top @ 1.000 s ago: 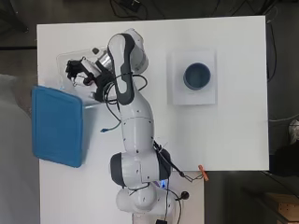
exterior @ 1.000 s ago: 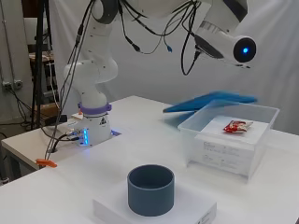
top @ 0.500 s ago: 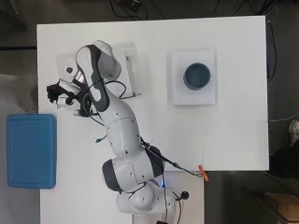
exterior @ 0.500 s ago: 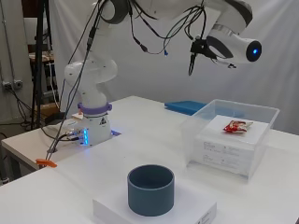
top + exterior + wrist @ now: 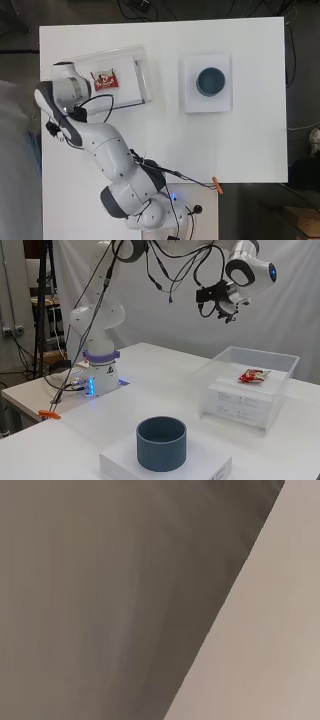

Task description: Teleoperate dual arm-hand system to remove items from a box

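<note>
An open clear plastic box [image 5: 135, 62] [image 5: 250, 390] stands at the table's far left, with a red snack packet [image 5: 105, 80] [image 5: 254, 374] lying inside. My hand [image 5: 218, 299] hangs high in the air, above and to the left of the box in the side view. From overhead the arm's end [image 5: 54, 127] reaches past the table's left edge, beside the box. A sliver of blue [image 5: 34, 150] shows off the table there. I cannot make out how the hand is posed. The wrist view holds only blurred grey and beige surfaces.
A dark blue cup [image 5: 210, 81] [image 5: 161, 442] sits on a white block [image 5: 222, 102] [image 5: 165, 466] right of the box. An orange clip [image 5: 216, 184] [image 5: 48, 415] lies near the arm's base [image 5: 97, 377]. Cables hang from the arm.
The arm has swung left, away from the box, and the blue lid lies beyond the table's left edge. The lid has left the side view and the box now stands open.
</note>
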Controlling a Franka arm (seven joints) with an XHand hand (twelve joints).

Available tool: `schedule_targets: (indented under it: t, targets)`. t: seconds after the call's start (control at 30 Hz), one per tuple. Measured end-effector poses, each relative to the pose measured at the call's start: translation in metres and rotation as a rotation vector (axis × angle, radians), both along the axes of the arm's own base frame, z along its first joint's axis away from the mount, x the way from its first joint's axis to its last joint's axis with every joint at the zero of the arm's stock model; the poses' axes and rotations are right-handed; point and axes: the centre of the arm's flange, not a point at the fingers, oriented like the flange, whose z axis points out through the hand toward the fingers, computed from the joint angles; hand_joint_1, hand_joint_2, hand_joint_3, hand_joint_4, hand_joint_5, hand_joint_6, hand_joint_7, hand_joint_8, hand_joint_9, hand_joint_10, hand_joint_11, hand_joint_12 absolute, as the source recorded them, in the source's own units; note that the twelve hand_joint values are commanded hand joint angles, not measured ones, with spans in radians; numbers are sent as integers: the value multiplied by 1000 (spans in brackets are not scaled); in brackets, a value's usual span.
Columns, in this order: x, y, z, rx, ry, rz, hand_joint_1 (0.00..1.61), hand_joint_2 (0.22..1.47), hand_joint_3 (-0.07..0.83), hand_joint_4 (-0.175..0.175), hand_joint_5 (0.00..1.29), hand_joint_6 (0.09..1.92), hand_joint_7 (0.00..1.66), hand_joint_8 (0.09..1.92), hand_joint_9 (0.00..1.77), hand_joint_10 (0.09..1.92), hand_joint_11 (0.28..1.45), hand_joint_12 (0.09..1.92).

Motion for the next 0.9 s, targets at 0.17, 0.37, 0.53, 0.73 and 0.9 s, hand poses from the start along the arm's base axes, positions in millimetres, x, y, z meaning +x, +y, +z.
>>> schedule_targets:
  t: [0.17, 0.37, 0.53, 0.73, 0.9]
  targets:
    - [-22, 24, 6, -1, -56, 83, 1192, 1173, 0, -47, 764, 1382, 1008, 873, 1244, 87, 825, 88]
    - [-40, 47, 16, 38, -91, 124, 295, 891, -18, 19, 341, 87, 505, 87, 615, 87, 548, 87]
    - [-35, 48, 29, 32, -171, 81, 314, 886, 2, 28, 372, 87, 555, 87, 633, 87, 569, 87]
    - [-15, 29, 39, -113, -340, -8, 318, 885, 1, 26, 382, 87, 569, 87, 628, 87, 542, 87]
    - [8, 2, 43, -286, -510, -65, 314, 885, 1, 14, 350, 87, 557, 87, 638, 87, 536, 87]
